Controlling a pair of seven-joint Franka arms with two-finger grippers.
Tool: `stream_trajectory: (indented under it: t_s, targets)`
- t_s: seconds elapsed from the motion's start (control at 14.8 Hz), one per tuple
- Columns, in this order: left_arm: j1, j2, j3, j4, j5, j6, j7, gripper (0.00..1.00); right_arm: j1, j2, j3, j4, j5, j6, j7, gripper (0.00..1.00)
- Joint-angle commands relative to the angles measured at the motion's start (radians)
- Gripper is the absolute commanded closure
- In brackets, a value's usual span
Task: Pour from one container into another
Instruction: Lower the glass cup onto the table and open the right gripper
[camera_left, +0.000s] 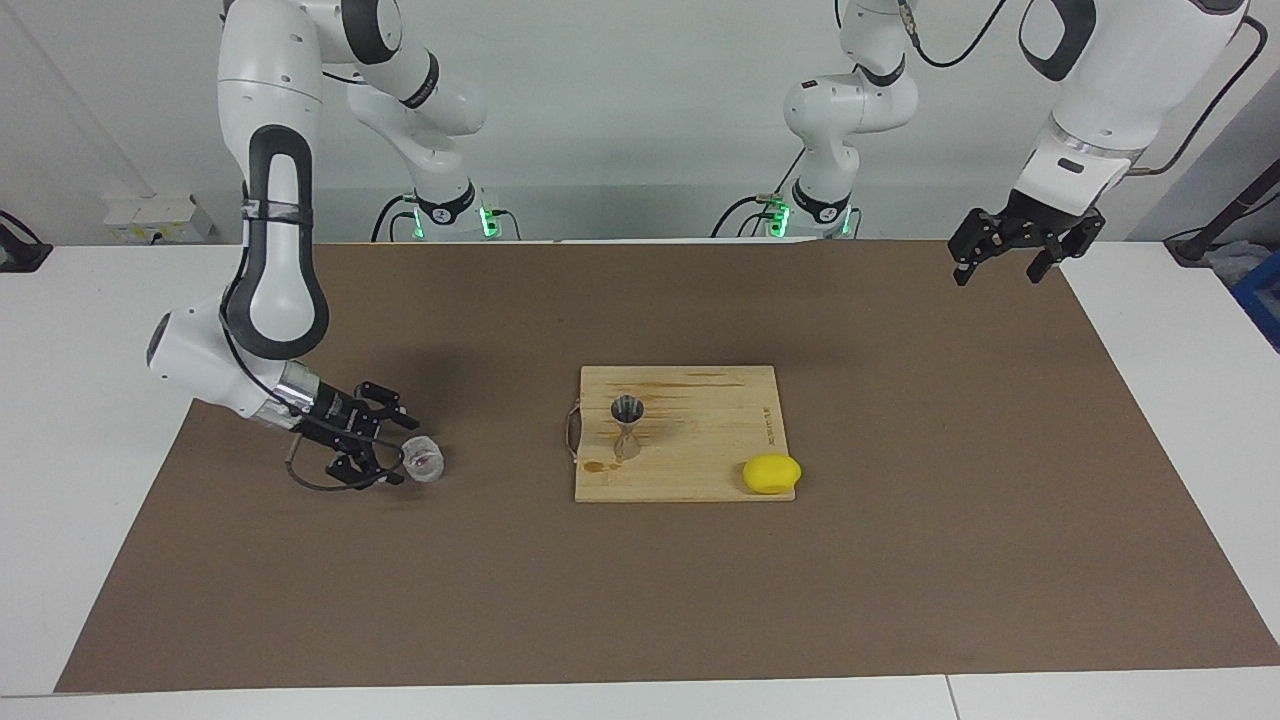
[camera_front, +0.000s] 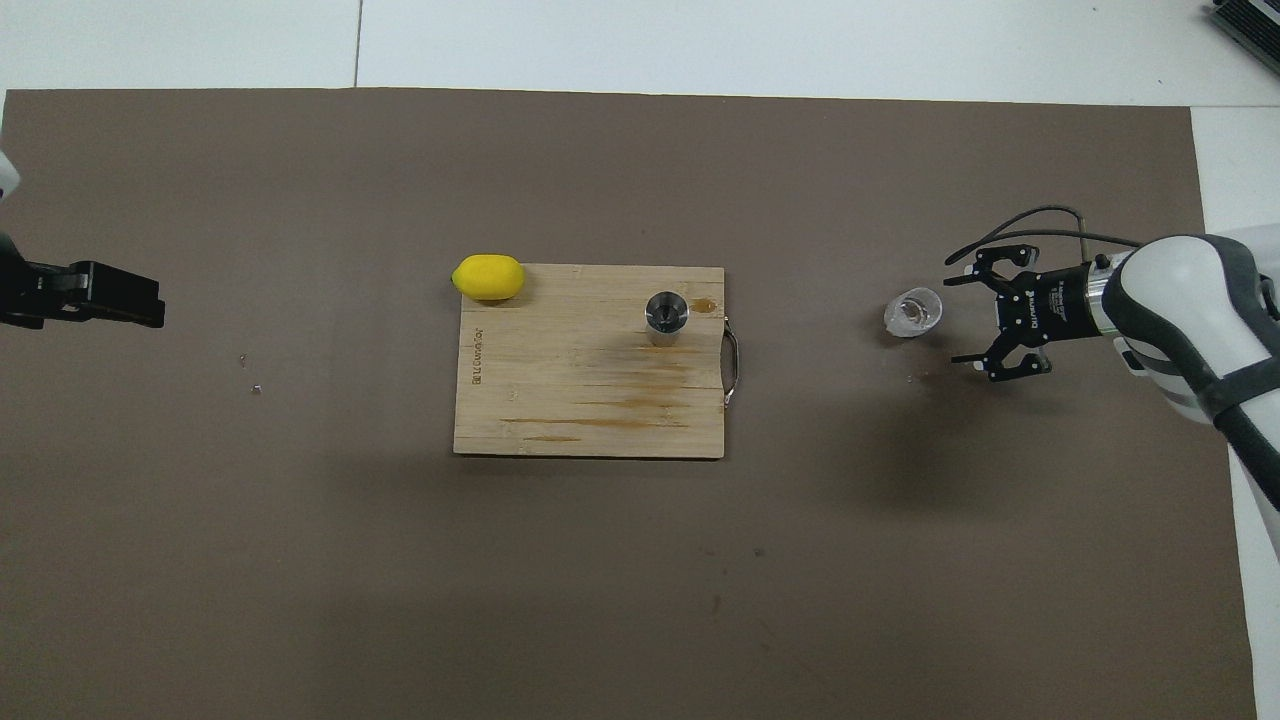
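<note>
The small clear glass cup (camera_left: 423, 460) (camera_front: 912, 312) sits on the brown mat, apart from the board, toward the right arm's end of the table. My right gripper (camera_left: 398, 450) (camera_front: 955, 320) is low beside the cup, open, and its fingers are clear of the glass. The grey metal hourglass jigger (camera_left: 627, 430) (camera_front: 666, 315) stands upright on the wooden cutting board (camera_left: 700, 440) (camera_front: 560, 400), close to the board's handle. My left gripper (camera_left: 997, 275) (camera_front: 150, 300) waits open and empty, raised over the mat's edge at the left arm's end.
A yellow lemon (camera_left: 771, 473) (camera_front: 488, 277) lies at the board's corner, farther from the robots than the jigger. A metal handle (camera_left: 571, 430) (camera_front: 733, 365) is on the board's edge that faces the cup. The brown mat (camera_left: 640, 600) covers most of the white table.
</note>
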Motion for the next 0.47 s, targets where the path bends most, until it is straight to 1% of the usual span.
stream_trajectory:
  t_s: [0.0, 0.14, 0.2, 0.27, 0.4]
  targets:
    - [0.006, -0.026, -0.001, -0.024, -0.006, -0.008, -0.009, 0.0, 0.006, -0.082, 0.012, -0.044, -0.12, 0.008, -0.11, 0.0]
    - [0.006, -0.026, -0.001, -0.024, -0.006, -0.008, -0.009, 0.0, 0.047, -0.11, 0.014, -0.035, -0.194, -0.004, -0.337, 0.0]
    - [0.006, -0.026, -0.001, -0.024, -0.006, -0.008, -0.009, 0.0, 0.059, -0.128, 0.012, -0.035, -0.207, -0.008, -0.405, 0.0]
    - [0.006, -0.026, -0.001, -0.024, -0.006, -0.008, -0.009, 0.0, 0.067, -0.137, 0.012, -0.035, -0.242, -0.008, -0.427, 0.0]
    - [0.006, -0.026, -0.001, -0.024, -0.006, -0.008, -0.009, 0.0, 0.131, -0.165, 0.014, -0.035, -0.419, -0.006, -0.438, 0.0]
